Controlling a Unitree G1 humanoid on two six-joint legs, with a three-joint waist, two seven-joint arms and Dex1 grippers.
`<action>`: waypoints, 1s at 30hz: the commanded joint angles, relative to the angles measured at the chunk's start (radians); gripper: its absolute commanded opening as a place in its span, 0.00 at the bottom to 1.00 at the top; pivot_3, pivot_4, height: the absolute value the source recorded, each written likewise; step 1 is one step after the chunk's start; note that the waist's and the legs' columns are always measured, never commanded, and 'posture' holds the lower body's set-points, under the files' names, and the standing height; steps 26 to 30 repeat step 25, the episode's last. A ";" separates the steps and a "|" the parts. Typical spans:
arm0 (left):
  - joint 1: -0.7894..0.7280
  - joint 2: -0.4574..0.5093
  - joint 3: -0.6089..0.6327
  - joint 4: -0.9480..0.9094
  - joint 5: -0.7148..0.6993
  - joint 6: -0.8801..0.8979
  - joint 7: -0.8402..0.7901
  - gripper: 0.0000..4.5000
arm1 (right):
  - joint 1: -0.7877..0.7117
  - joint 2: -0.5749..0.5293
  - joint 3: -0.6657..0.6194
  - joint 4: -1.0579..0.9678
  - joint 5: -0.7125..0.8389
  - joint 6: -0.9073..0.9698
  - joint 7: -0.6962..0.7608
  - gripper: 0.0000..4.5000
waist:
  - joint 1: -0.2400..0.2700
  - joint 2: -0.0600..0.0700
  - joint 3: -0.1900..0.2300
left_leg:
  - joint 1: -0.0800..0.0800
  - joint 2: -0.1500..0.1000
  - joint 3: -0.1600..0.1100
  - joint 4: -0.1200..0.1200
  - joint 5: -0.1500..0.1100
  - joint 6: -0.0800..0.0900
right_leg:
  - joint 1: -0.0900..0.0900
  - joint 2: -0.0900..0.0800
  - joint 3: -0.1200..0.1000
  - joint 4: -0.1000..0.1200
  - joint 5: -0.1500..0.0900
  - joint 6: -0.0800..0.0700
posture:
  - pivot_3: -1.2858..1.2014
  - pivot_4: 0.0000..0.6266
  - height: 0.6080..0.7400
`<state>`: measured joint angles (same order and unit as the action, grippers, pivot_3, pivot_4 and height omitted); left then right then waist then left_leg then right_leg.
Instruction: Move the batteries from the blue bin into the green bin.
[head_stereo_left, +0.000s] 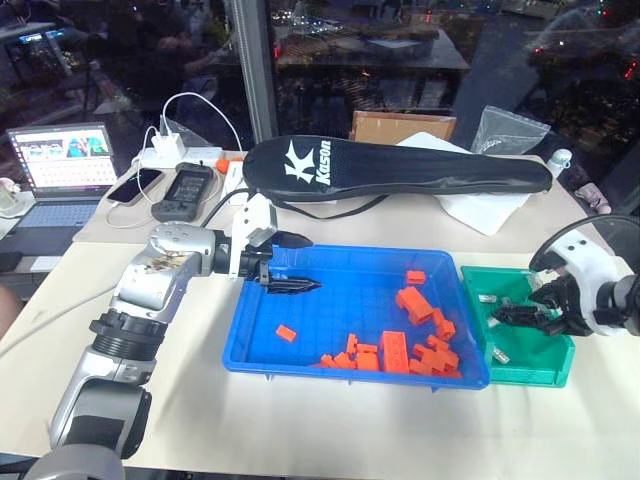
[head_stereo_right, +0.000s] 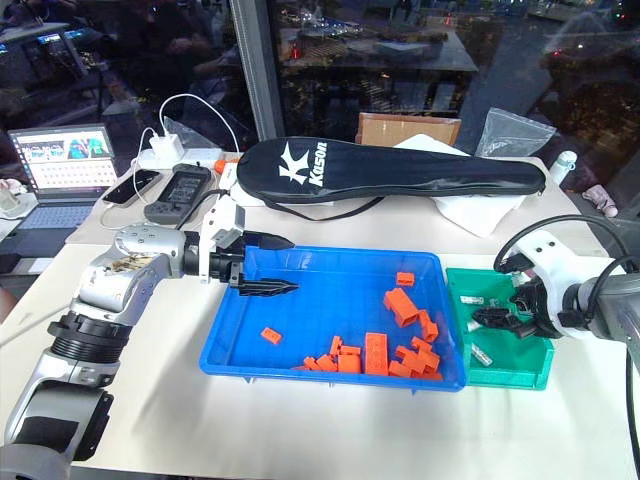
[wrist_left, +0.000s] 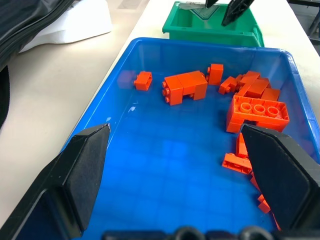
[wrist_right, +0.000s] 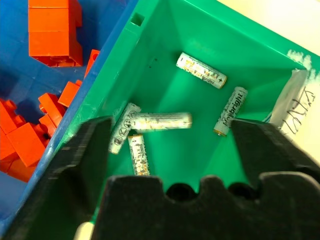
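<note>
The right wrist view looks straight down into the green bin, where five batteries lie loose on its smooth floor: small silvery cylinders with printed labels, two of them touching at one end. From the head views only two or three pale specks show there, too small to count. The right gripper hangs over the bin with its black fingers spread wide and nothing between them.

The blue bin touches the green bin's left wall. The left wrist view shows its glossy, faintly gridded floor and the studded tops of the orange blocks, heaped on the side nearest the green bin. No battery can be made out among them, though the heap may hide some. The left gripper is over the blue bin's far side from the green bin, fingers apart and empty.
</note>
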<state>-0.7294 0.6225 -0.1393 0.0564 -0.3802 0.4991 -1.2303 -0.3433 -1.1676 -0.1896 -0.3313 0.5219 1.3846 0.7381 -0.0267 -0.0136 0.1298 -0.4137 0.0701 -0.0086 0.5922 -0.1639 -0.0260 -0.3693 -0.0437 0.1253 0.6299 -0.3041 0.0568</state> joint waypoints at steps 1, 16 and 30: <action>-0.003 0.007 0.064 -0.020 -0.032 0.008 0.028 1.00 | -0.002 -0.027 -0.071 -0.007 0.002 -0.024 0.004 0.99 | 0.001 0.000 0.000 | 0.000 0.000 0.000 0.000 0.000 0.000 | 0.000 0.000 0.000 0.000 0.000 0.000 | 0.52 0.24 1.00; 0.140 0.013 0.289 -0.077 -0.015 -0.036 0.333 1.00 | 0.257 0.286 -0.368 -0.136 -0.051 -0.565 -0.023 0.99 | 0.012 0.000 0.000 | 0.002 0.000 0.000 0.000 0.000 0.000 | 0.002 0.000 0.000 0.000 0.001 -0.001 | 0.52 0.24 1.00; 0.216 0.012 0.316 -0.057 -0.048 -0.010 0.346 1.00 | 0.275 0.336 -0.326 -0.061 -0.040 -0.645 -0.014 0.99 | 0.008 0.000 0.000 | 0.009 0.000 0.000 0.000 0.002 -0.003 | 0.010 0.000 0.000 0.000 0.001 0.002 | 0.52 0.24 1.00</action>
